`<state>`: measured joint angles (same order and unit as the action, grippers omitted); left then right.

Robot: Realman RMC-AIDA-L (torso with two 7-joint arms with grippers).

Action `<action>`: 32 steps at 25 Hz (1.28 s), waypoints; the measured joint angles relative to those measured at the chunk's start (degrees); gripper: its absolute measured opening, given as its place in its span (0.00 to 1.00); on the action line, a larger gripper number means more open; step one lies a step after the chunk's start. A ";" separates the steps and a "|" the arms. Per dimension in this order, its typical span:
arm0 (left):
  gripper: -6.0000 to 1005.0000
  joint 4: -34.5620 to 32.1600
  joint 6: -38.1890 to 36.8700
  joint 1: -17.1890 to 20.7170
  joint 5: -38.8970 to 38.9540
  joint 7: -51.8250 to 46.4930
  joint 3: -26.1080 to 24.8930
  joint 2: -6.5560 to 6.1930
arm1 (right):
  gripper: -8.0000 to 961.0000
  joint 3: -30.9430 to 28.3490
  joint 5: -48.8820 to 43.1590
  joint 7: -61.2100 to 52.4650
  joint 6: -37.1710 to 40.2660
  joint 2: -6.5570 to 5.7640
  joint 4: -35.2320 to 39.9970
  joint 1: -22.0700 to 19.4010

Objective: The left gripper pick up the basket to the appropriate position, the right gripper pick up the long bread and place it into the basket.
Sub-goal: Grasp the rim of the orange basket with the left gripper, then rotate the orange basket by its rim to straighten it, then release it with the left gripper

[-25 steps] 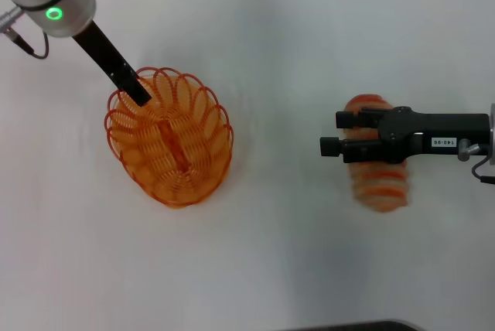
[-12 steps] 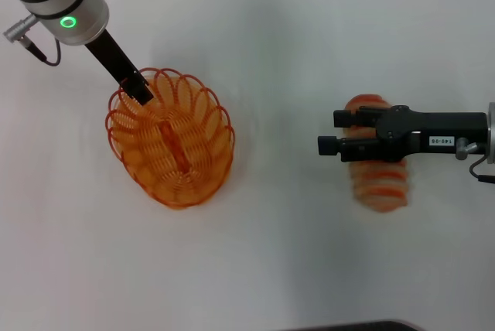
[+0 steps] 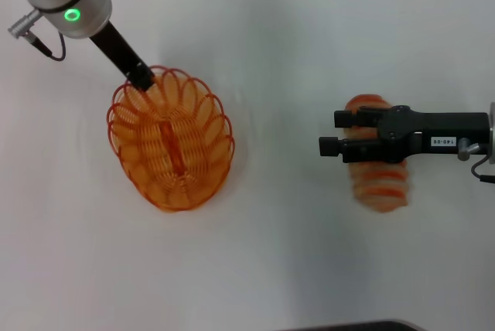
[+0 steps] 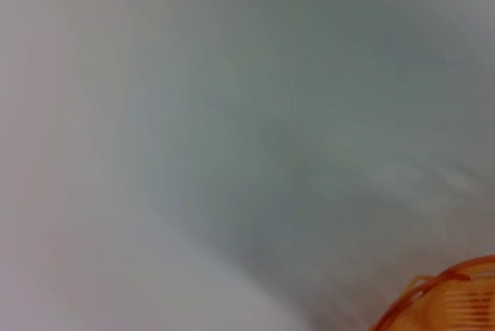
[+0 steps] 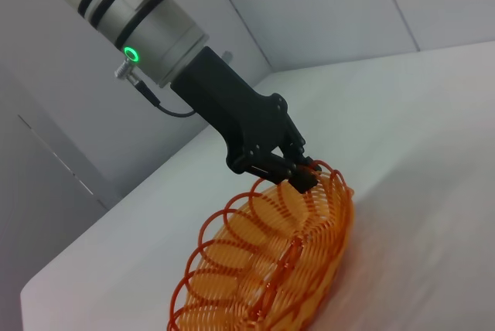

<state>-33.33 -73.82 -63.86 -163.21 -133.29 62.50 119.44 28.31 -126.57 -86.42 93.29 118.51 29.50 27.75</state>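
Note:
The orange wire basket [image 3: 172, 144] stands at the left in the head view. My left gripper [image 3: 141, 78] is shut on a loop of its far rim; the right wrist view shows the fingers [image 5: 298, 174] pinching that rim. A bit of the rim [image 4: 441, 300] shows in the left wrist view. The long bread [image 3: 377, 180], tan with orange-red stripes, lies at the right. My right gripper [image 3: 331, 132], with its white label, is open above the loaf's far half and holds nothing.
The white table [image 3: 286, 52] spreads around both things, with bare room between the basket and the bread. A dark edge [image 3: 348, 325] shows at the near side of the table.
My left gripper has closed on the basket's far rim. The right gripper and the bread have not moved.

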 joint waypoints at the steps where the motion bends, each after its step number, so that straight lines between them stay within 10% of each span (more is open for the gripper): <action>1: 0.15 -0.27 -0.09 -0.01 0.02 -0.37 -0.48 0.00 | 0.98 -0.02 0.00 0.00 0.08 -0.11 0.00 -0.04; 7: 0.11 -4.25 -3.03 0.11 0.23 -5.19 -10.13 0.00 | 0.98 -0.17 0.00 0.07 1.14 -0.99 0.41 -0.48; 20: 0.09 -8.41 -3.93 4.32 0.19 -32.99 -13.43 -0.92 | 0.98 -2.36 0.00 0.88 3.70 -4.07 0.93 -1.20; 32: 0.09 -16.71 -4.24 13.42 1.45 -37.17 -26.83 4.84 | 0.98 -4.38 -0.17 3.72 4.03 -5.03 2.86 -1.38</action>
<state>-50.04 -78.06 -50.44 -161.76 -170.46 35.68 124.28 23.93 -126.73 -82.70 97.32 113.48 32.36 26.37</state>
